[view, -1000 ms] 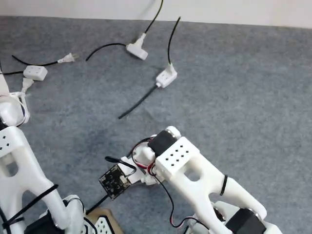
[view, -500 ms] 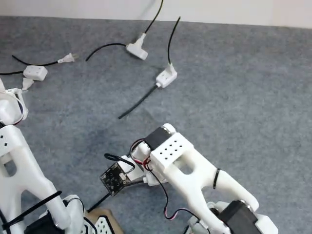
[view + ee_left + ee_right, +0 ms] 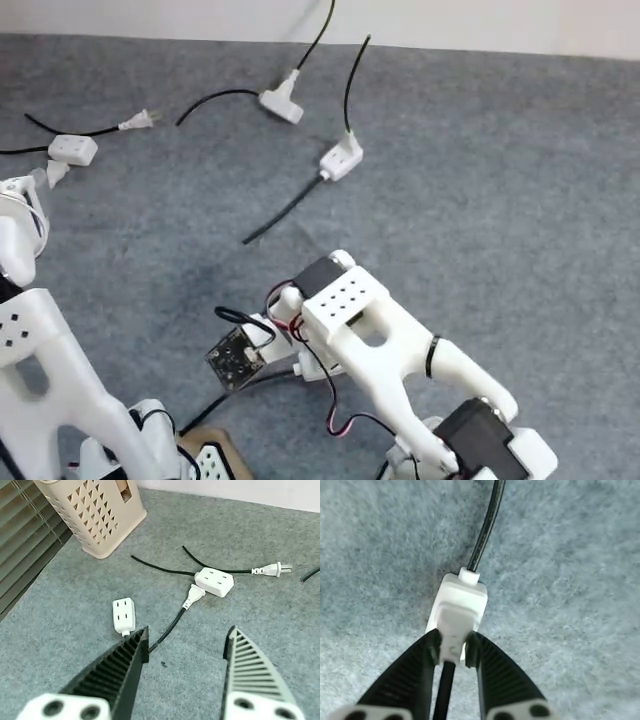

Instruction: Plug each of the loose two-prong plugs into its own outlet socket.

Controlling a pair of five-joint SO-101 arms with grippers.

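My right gripper (image 3: 451, 640) is shut on a white two-prong plug (image 3: 451, 630). The plug sits on the broad face of a white outlet socket (image 3: 461, 597) whose black cord (image 3: 487, 525) runs away over the carpet. My left gripper (image 3: 189, 632) hangs open above the carpet. Beyond its fingers lie a white outlet block (image 3: 215, 581), a loose plug (image 3: 194, 595) touching it, a second loose plug (image 3: 272, 570) and a small outlet socket (image 3: 123, 615). In the high view the outlet block (image 3: 72, 149) and the loose plug (image 3: 140, 121) lie at the far left.
A beige slotted basket (image 3: 90, 515) and window blinds stand past the left arm's sockets. Farther back in the high view lie a white socket (image 3: 341, 158) with a black cord and another white piece (image 3: 281, 104). The right side of the grey carpet (image 3: 520, 200) is bare.
The right arm has shifted a little to the left and turned slightly. The left arm has risen a little. The plugs and sockets on the carpet lie where they were.
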